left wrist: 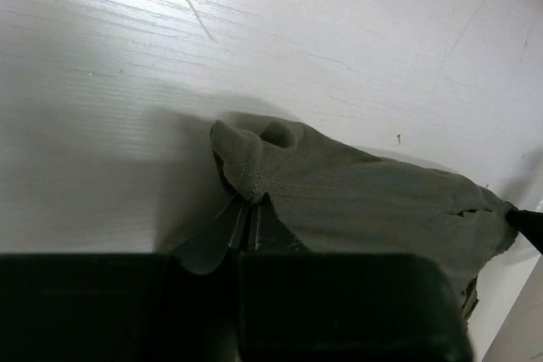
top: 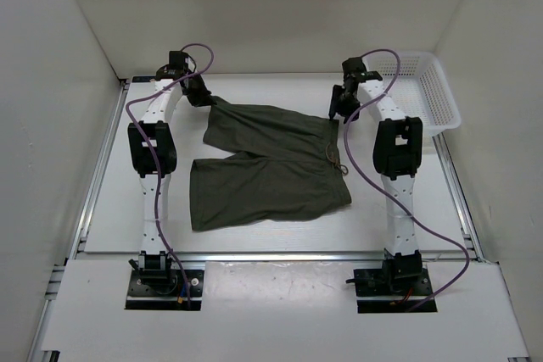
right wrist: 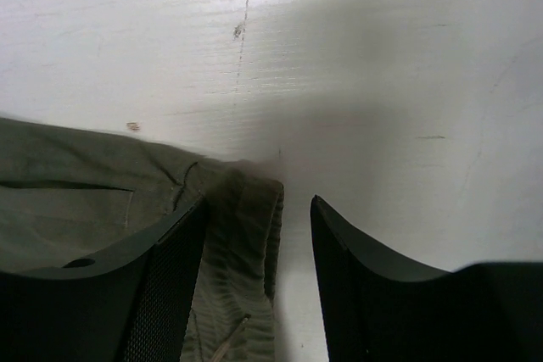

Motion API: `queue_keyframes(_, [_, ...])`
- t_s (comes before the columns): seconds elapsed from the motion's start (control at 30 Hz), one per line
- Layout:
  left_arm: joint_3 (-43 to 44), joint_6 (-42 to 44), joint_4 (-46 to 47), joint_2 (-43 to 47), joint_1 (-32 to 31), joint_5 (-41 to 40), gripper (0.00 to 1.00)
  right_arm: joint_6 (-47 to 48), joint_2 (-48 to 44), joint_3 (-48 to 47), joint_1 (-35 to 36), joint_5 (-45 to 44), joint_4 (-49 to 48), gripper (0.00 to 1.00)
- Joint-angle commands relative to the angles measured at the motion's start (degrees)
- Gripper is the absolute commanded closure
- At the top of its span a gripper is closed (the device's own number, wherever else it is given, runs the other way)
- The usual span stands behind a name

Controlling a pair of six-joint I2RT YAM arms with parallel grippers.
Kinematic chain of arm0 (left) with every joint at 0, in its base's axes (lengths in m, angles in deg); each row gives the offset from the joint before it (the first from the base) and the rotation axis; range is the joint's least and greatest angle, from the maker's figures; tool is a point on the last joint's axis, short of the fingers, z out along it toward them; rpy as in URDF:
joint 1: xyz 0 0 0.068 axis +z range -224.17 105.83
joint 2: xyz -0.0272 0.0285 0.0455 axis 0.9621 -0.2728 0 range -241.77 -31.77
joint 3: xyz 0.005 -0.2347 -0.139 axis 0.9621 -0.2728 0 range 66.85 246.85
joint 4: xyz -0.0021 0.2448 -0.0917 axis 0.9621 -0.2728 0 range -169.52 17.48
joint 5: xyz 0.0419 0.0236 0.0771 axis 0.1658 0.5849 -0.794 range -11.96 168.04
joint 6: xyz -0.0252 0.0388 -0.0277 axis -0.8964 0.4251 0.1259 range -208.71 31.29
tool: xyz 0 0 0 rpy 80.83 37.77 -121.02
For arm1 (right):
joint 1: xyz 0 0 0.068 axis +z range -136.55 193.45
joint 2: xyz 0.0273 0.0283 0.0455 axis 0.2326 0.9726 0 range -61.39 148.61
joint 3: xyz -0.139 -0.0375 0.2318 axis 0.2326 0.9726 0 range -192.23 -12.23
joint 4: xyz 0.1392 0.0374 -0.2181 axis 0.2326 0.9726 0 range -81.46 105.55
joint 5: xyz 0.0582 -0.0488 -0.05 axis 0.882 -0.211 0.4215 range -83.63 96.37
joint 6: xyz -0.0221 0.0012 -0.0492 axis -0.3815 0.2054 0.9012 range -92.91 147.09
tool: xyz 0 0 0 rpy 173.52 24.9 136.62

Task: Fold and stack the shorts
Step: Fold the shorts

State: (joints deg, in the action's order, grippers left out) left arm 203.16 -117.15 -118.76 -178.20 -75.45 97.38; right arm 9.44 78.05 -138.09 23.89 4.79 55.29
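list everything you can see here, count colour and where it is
shorts: one, dark olive green, spread out mid-table between the arms
drawstring: one, tan, at the waistband on the shorts' right side
basket: one, white mesh, far right corner
table: one, white, under everything
cables: two, purple, one along each arm
arms: two, white and black, bases at the near edge
left end effector: one, black, shut on the shorts' far left corner
right end effector: one, black, open at the waistband's far corner
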Motion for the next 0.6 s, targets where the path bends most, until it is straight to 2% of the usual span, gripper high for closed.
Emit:
queue_keyframes(0.0, [0.0,0.8,0.9,3.1,0.5,1.1,0.89,2.1,2.3,-1.7,0.3,1.0,1.2,0.43])
queue_keyframes(0.17, [0.5,0.8,0.9,3.1,0.5,1.1,0.89,2.1,5.0,-1.7,0.3,0.4,1.2,0.44])
queue_keyframes(0.23, [0.5,0.8,0.9,3.1,0.5,1.1,0.89,1.6,5.1,-1.7,0.3,0.4,-0.3,0.48])
queue_keyframes(0.37, [0.5,0.8,0.9,2.6,0.5,1.1,0.89,1.6,5.1,-1.1,0.3,0.9,-1.7,0.63])
queue_keyframes(0.4, [0.5,0.8,0.9,2.6,0.5,1.1,0.89,1.6,5.1,-1.1,0.3,0.9,-1.7,0.71])
queue_keyframes(0.47, [0.5,0.8,0.9,2.6,0.5,1.1,0.89,1.6,5.1,-0.6,0.3,0.9,-2.3,0.79])
queue_keyframes(0.5, [0.5,0.8,0.9,2.6,0.5,1.1,0.89,1.6,5.1,-0.6,0.3,0.9,-2.8,0.89])
queue_keyframes(0.57, [1.1,0.8,0.9,2.6,0.5,1.6,0.89,1.0,3.7,-0.6,0.8,-0.4,-2.8,0.99])
